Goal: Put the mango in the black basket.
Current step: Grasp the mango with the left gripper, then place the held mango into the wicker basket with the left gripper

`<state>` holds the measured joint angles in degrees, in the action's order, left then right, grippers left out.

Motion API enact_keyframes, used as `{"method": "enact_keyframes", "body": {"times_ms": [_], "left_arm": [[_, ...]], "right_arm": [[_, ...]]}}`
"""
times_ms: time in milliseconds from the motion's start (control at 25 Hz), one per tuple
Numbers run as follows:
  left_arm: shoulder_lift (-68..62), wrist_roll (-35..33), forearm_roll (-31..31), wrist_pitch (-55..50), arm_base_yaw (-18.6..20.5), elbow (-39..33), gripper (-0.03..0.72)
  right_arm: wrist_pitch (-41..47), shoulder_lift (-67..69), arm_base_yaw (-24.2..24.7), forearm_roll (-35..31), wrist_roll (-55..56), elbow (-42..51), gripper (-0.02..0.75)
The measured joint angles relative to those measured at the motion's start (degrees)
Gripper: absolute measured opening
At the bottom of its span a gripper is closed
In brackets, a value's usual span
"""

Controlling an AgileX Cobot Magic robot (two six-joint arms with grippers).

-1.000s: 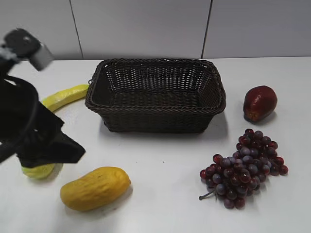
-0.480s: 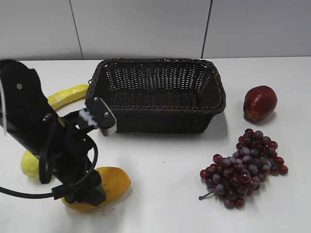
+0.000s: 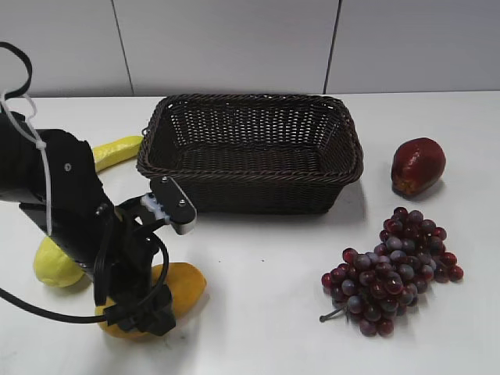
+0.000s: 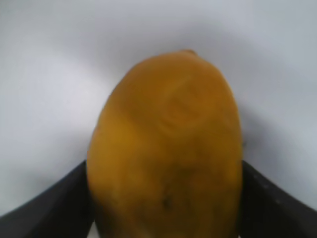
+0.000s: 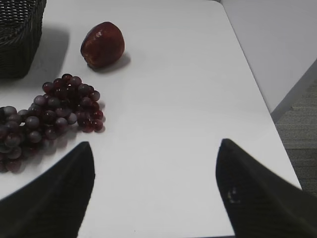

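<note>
The mango [image 3: 186, 285], oblong and orange-yellow, lies on the white table at the front left, partly hidden under my left arm. My left gripper [image 3: 144, 312] is down over it, open, with a black finger on each side. In the left wrist view the mango [image 4: 166, 134] fills the gap between the fingers of the left gripper [image 4: 163, 198]. The black basket [image 3: 250, 168], dark woven wicker, stands behind at the centre and holds nothing; its corner shows in the right wrist view [image 5: 17, 39]. My right gripper [image 5: 156, 188] is open and empty above bare table, and is out of the exterior view.
A pale yellow-green lemon [image 3: 53, 262] lies left of my left arm. A banana [image 3: 117, 150] lies beside the basket's left end. A dark red fruit [image 3: 418, 166] and a bunch of purple grapes [image 3: 391, 273] lie at the right. The table's right edge [image 5: 257, 99] is near.
My left arm has swung in from the left and come down over the mango, so that its fingers straddle it. The mango has stayed on the table.
</note>
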<state>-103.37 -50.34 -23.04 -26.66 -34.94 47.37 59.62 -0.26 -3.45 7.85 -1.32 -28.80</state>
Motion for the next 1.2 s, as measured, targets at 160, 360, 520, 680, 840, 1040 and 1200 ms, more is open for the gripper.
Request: {"method": "enact_keyframes", "body": {"times_ms": [160,360,520,680,840,1040,1200], "left_arm": [[0.4,0.0,-0.2,-4.8,0.0,2.1,0.557],[4.3,1.0,-1.6,-14.9,-0.1,11.5,0.557],[6.5,2.4,-1.8,-13.2,-0.1,22.4,0.557],[4.6,6.2,-2.0,-4.7,0.1,31.7,0.557],[-2.6,9.7,-4.6,3.2,0.8,37.7,0.557],[-13.7,10.3,-9.5,7.0,1.1,39.9,0.557],[-19.6,10.4,-10.0,6.2,1.1,39.9,0.557]], "right_arm": [[0.0,0.0,0.0,0.0,0.0,0.0,0.587],[0.0,0.0,0.0,0.0,0.0,0.0,0.587],[0.0,0.0,0.0,0.0,0.0,0.0,0.587],[0.0,0.0,0.0,0.0,0.0,0.0,0.587],[0.0,0.0,0.0,0.0,0.0,0.0,0.587],[0.0,0.0,0.0,0.0,0.0,0.0,0.587],[0.0,0.0,0.0,0.0,0.0,0.0,0.587]]}}
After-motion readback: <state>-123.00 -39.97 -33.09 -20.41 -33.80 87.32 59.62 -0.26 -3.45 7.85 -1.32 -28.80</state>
